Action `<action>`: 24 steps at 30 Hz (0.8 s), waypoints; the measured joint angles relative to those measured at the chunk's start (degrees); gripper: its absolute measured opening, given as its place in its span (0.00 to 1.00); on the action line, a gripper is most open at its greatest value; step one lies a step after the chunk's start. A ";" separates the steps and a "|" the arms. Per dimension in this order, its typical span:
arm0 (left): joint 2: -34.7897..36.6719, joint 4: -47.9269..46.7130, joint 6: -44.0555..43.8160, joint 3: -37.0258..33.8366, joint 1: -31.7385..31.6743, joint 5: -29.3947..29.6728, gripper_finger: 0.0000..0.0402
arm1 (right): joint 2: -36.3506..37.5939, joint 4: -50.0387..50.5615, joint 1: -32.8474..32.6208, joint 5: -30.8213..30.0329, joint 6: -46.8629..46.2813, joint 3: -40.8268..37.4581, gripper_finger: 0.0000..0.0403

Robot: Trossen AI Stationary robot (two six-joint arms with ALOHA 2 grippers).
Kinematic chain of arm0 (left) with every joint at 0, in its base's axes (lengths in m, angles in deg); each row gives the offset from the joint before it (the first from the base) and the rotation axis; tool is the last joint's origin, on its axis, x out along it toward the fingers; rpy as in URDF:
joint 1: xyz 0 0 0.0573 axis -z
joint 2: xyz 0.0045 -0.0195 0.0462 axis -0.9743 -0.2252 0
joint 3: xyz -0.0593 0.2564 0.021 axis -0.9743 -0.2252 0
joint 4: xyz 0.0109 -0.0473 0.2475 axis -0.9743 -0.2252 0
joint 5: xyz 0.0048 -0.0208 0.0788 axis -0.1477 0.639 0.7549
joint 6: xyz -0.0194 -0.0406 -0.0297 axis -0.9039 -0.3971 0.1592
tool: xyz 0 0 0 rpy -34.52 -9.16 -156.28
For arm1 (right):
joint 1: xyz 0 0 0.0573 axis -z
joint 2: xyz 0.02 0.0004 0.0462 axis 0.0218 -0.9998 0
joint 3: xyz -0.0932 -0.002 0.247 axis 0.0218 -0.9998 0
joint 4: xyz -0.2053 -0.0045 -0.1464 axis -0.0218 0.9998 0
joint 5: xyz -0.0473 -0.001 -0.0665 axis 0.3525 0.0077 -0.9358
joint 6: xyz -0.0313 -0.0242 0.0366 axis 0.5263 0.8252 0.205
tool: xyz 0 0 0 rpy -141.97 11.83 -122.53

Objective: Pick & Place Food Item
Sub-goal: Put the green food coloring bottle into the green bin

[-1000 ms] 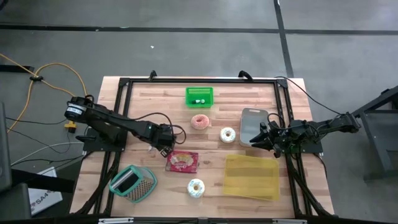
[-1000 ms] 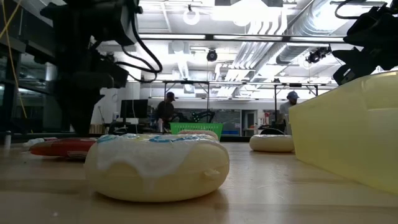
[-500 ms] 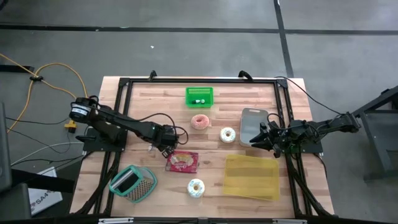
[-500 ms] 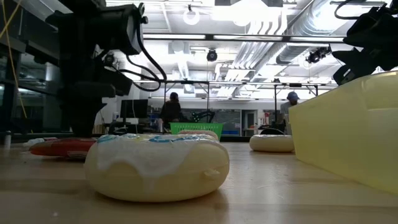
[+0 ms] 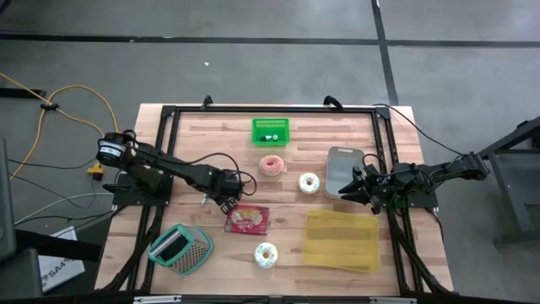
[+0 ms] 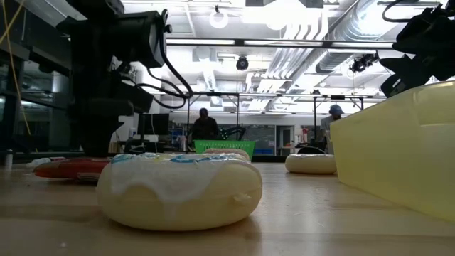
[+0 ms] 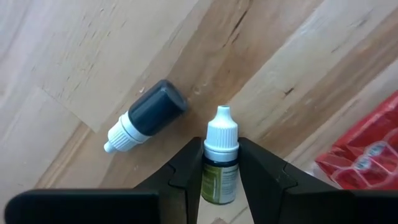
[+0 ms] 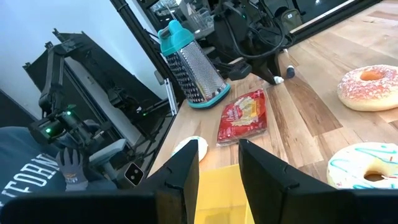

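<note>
My left gripper [image 5: 224, 203] hangs over the table's left middle, pointing down, shut on a small dropper bottle [image 7: 219, 168] with a greenish body and a white cap. A second, black dropper bottle [image 7: 146, 116] lies on its side on the wood beside it. A red food packet [image 5: 247, 219] lies flat just right of that gripper. A pink donut [image 5: 271, 165] and two white-iced donuts [image 5: 309, 181] [image 5: 266, 254] rest on the table. My right gripper [image 5: 351, 187] waits open at the table's right, holding nothing. My left gripper pinches the bottle's greenish body [image 7: 217, 182] between its two fingers, one on each side. The fingers come from above and point down across the bottle. The white cap [image 7: 222, 129] sticks out sideways from between the fingers. Whether the cap tip touches the wood I cannot tell.
A green basket [image 5: 271, 130] stands at the far middle, and a grey tray [image 5: 344, 166] lies at the right. A yellow container [image 5: 342, 239] sits near right, a teal grater [image 5: 179, 247] near left. A black frame [image 5: 164, 127] rims the table. People stand in the room behind.
My left arm has leaned a little farther over the table toward the red packet, still shut on the bottle. A person in the room behind has shifted slightly.
</note>
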 joint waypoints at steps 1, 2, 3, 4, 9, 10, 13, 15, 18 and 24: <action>-0.39 0.00 0.04 0.06 0.00 -0.10 0.23 | 0.00 0.00 0.01 -0.01 0.01 0.00 0.25; -0.57 0.01 0.18 0.12 0.00 -0.25 0.23 | 0.00 0.00 0.01 0.01 0.00 0.00 0.25; -0.63 0.02 0.21 0.13 -0.09 -0.37 0.23 | 0.00 0.00 0.02 -0.01 0.00 0.01 0.25; -0.63 0.03 0.31 0.13 -0.23 -0.45 0.23 | 0.00 0.00 0.01 0.00 0.01 -0.01 0.25; -0.68 0.17 0.35 0.11 -0.80 -0.70 0.23 | 0.00 0.00 0.01 -0.01 0.00 -0.01 0.25; -0.69 0.19 0.35 0.11 -0.81 -0.74 0.23 | 0.00 0.00 0.02 0.01 0.00 0.00 0.25; -0.71 0.22 0.34 0.11 -0.79 -0.72 0.23 | 0.00 0.00 0.02 -0.01 0.00 -0.01 0.25; -0.72 0.22 0.33 0.09 -0.81 -0.72 0.23 | 0.00 0.00 0.01 0.00 0.01 0.00 0.25; -0.72 0.26 0.33 0.07 -0.79 -0.72 0.22 | 0.01 0.00 0.00 -0.01 0.00 0.01 0.25; -0.72 0.33 0.27 0.04 -0.79 -0.72 0.19 | 0.00 0.00 0.01 0.00 0.01 0.00 0.25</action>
